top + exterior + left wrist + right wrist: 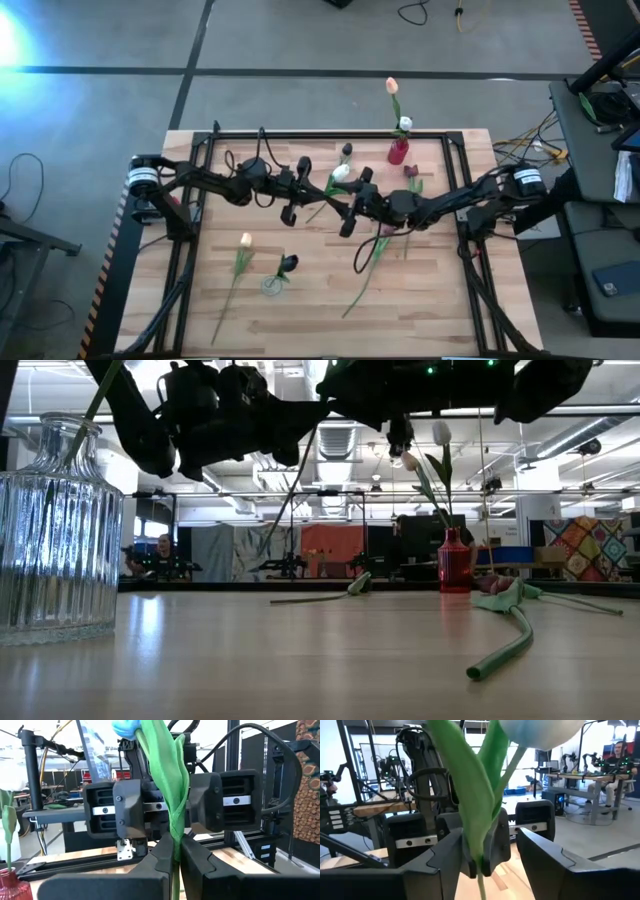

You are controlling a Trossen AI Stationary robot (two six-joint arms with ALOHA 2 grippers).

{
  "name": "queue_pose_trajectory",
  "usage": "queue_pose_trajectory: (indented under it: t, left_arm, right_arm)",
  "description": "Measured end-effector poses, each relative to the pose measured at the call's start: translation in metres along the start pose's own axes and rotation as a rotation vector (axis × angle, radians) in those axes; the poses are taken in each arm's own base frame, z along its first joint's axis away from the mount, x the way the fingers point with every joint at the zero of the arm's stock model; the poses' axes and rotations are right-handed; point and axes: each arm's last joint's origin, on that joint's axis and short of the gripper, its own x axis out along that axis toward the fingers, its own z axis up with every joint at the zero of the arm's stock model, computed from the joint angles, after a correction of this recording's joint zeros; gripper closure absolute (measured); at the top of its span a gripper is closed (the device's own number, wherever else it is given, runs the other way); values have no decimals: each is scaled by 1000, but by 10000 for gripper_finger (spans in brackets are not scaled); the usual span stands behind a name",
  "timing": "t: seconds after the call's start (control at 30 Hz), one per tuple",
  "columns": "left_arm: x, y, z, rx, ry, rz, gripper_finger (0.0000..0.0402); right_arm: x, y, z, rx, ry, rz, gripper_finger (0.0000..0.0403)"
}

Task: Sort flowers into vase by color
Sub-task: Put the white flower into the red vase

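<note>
My left gripper [316, 195] is shut on a white-headed flower [341, 172], held up over the middle of the table. My right gripper [336, 202] faces it from the right and is open. In the right wrist view its fingers [437, 862] stand on either side of the stem [480, 872] without visibly touching it. A red vase [398, 152] at the far edge holds a peach and a white flower. A clear glass vase [272, 287] near the front holds a dark flower [288, 263]. A peach flower [245, 240] and other flowers [372, 262] lie flat on the table. My left gripper pinches the flower's green stem and the leaf wrapped round it [175, 837] between its two fingers, below the head. The fingers come about level from the table's left and lie across the stem. The flower is lifted clear of the table, with its head [125, 727] above the fingers.
A black frame [330, 133] runs round the tabletop. A maroon flower [410, 172] lies near the red vase. In the low view the glass vase [55, 530] stands close at the left, and a bent green stem [510, 645] lies on the table.
</note>
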Motion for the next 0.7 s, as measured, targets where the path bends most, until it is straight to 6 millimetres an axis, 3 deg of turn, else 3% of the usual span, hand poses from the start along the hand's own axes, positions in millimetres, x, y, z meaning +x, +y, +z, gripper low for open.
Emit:
queue_pose_trajectory:
  t: [0.1,0.27,0.47,0.7]
  left_arm:
    - [0,0,0,-12,-1,3,400]
    - [0,1,0,-25,-1,17,392]
    - [-2,2,-1,-50,6,39,362]
    - [-7,4,-8,-61,42,55,308]
  right_arm:
    - [1,0,1,2,-4,0,272]
    - [1,1,1,-15,-4,5,374]
    - [-1,0,8,-41,-20,0,388]
    - [-10,-5,29,-81,-11,-4,389]
